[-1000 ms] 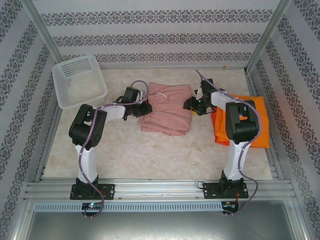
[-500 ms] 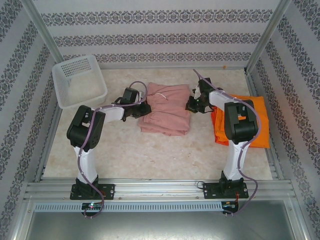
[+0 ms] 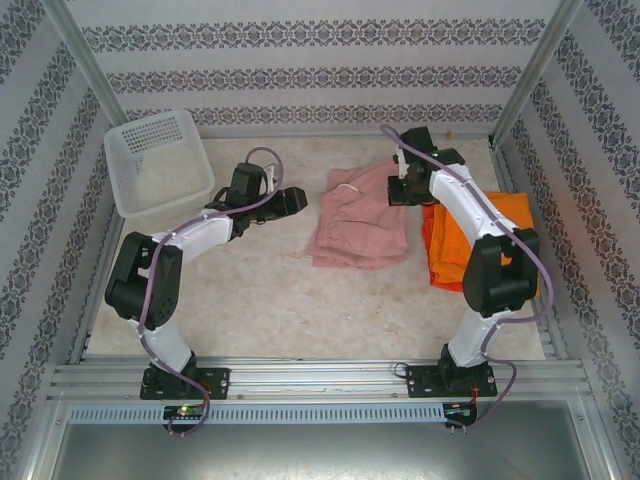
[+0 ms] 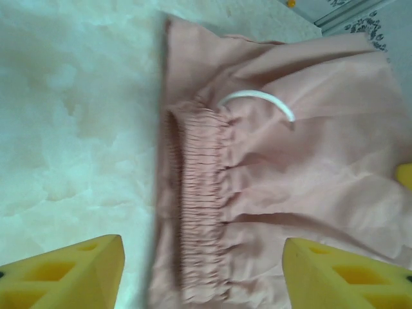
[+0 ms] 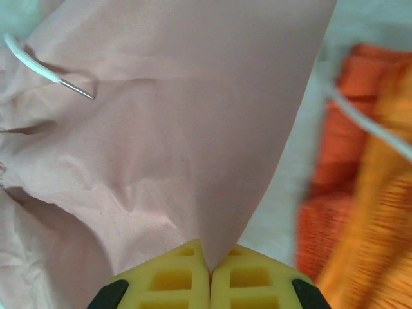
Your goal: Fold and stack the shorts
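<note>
At mid-table, folded pink shorts [image 3: 360,228] lie beside the orange stack [image 3: 505,235], one edge pinched by the right gripper [image 3: 398,190], left gripper [image 3: 293,200] spread wide and empty; stacking step, next probably calling for a lift across.

Soft, even light fills the overhead view, leaving only faint shadows on the pale, slightly washed-out table [image 3: 300,300]. The left wrist view has a cool greenish cast and glare on the tabletop, and the pink shorts [image 4: 290,180] look slightly blurred. In the right wrist view the orange shorts [image 5: 360,193] are badly blurred.
</note>
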Robot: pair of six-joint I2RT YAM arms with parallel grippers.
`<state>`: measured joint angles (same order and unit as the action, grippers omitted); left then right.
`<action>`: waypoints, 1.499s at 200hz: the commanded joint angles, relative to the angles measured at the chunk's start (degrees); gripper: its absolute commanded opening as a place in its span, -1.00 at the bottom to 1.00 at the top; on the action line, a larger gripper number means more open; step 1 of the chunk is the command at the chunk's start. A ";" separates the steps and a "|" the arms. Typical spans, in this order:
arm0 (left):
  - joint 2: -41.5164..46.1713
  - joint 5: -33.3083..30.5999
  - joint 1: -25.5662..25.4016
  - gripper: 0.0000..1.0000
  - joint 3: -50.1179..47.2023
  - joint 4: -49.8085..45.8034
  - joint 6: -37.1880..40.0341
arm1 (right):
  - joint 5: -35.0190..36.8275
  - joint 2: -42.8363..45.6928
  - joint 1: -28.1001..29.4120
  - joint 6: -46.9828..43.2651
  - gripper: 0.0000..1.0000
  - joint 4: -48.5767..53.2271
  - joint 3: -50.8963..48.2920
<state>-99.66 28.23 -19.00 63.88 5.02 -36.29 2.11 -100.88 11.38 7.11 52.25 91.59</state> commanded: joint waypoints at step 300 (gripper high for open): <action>2.80 -1.00 1.07 0.99 -4.03 4.08 0.54 | 16.02 5.18 -15.51 -15.83 -1.00 23.78 26.21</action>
<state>-98.39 27.79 -18.63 60.58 6.55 -36.23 16.51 -94.11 -2.79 -6.61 76.55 116.88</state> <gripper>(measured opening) 0.995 0.052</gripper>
